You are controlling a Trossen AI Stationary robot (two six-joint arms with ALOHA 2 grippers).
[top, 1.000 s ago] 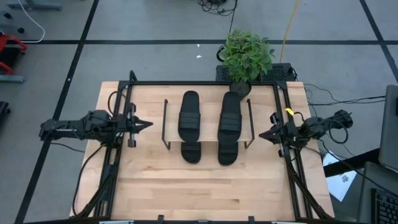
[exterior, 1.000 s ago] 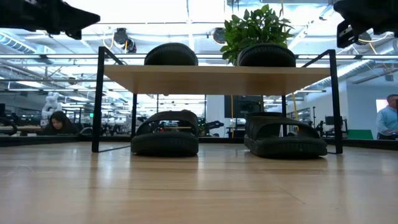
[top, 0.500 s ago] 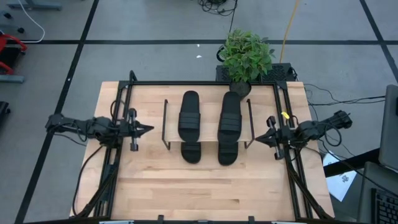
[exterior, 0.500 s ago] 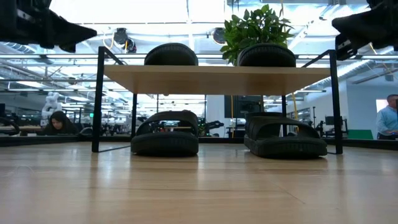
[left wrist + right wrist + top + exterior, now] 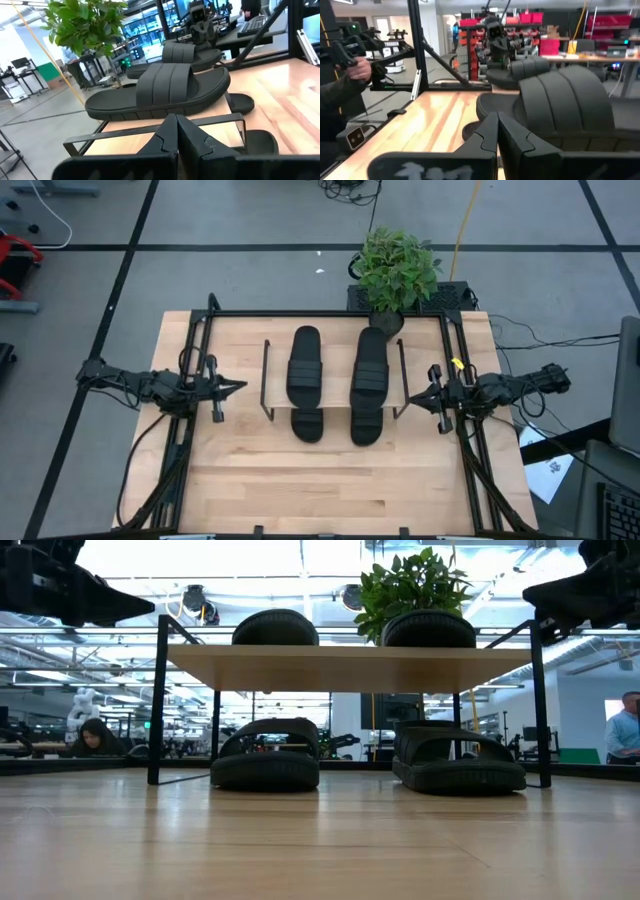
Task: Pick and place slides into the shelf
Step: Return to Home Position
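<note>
Slides [image 5: 304, 367] at shelf [image 5: 337, 378], between left gripper [image 5: 238, 386], right gripper [image 5: 412, 402]

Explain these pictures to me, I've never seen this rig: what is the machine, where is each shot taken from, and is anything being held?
This is a table robot with two dark arms, each ending in a two-finger gripper. One picture looks straight down from above. One looks level across the tabletop. The other two come from cameras on the wrists, looking past each arm's own fingers.

On the wooden table stands a small shelf. Two black slides lie on its board, and two more slides sit beneath it on the table. The left gripper hangs in the air at the shelf's left side, and the right gripper at its right. Both are shut and hold nothing. A potted plant stands at the table's far edge.
</note>
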